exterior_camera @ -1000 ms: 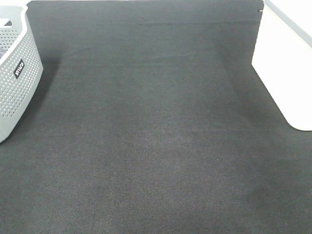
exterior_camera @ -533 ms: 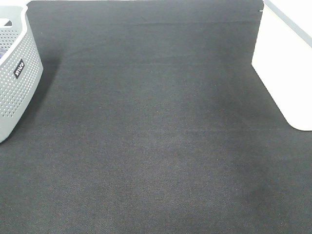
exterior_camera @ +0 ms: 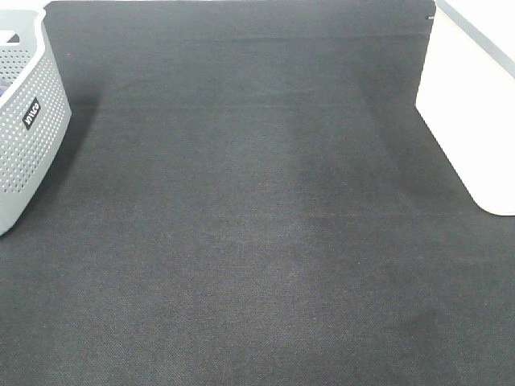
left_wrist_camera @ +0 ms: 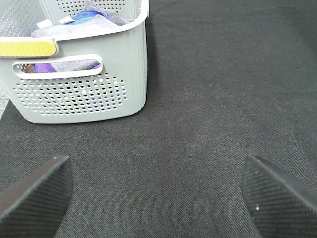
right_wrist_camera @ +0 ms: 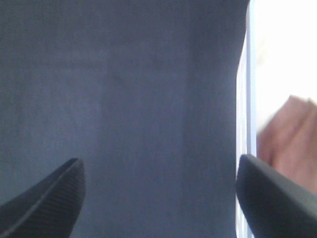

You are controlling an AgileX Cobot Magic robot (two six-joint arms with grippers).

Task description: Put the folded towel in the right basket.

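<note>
No folded towel lies on the black mat (exterior_camera: 257,209). The grey perforated left basket (exterior_camera: 28,129) holds purple and blue cloths (left_wrist_camera: 86,15), seen in the left wrist view. The white right basket (exterior_camera: 475,112) stands at the right edge. In the right wrist view a blurred pinkish shape (right_wrist_camera: 290,141) shows past the white rim (right_wrist_camera: 242,124); I cannot tell what it is. My left gripper (left_wrist_camera: 158,193) is open and empty above the mat, short of the grey basket (left_wrist_camera: 84,94). My right gripper (right_wrist_camera: 158,193) is open and empty beside the white basket. Neither gripper shows in the high view.
The grey basket has a handle slot (left_wrist_camera: 57,65) and a yellow label (left_wrist_camera: 27,48) on its rim. A pale table surface (exterior_camera: 483,24) runs past the mat at the left edge of the left wrist view.
</note>
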